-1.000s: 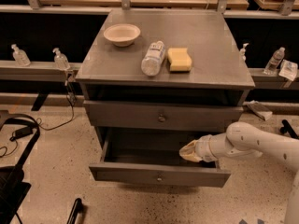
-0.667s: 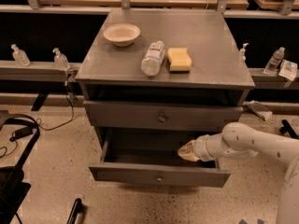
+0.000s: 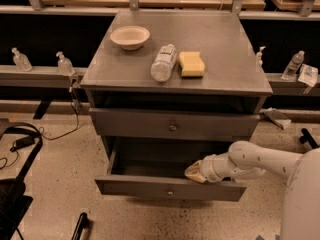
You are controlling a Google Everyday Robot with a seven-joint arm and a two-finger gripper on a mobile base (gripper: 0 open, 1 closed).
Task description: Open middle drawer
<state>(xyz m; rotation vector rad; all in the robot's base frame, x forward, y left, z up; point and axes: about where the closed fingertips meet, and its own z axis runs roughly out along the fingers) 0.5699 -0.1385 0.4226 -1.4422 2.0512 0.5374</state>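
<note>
The middle drawer [image 3: 150,188] stands pulled out to the near side, under the closed drawer [image 3: 210,126] above it. Its long front runs from left to right. The gripper [image 3: 194,172] reaches in from the right and sits just behind this front, to the right of the knob [image 3: 170,190]. The gripper is shut. Any more opening would likely need a pull straight to the near side, across the long front.

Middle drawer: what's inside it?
The middle drawer shows bare floor, plus the gripper reaching in at right. Its front strip and the corner under the gripper are hidden.
</note>
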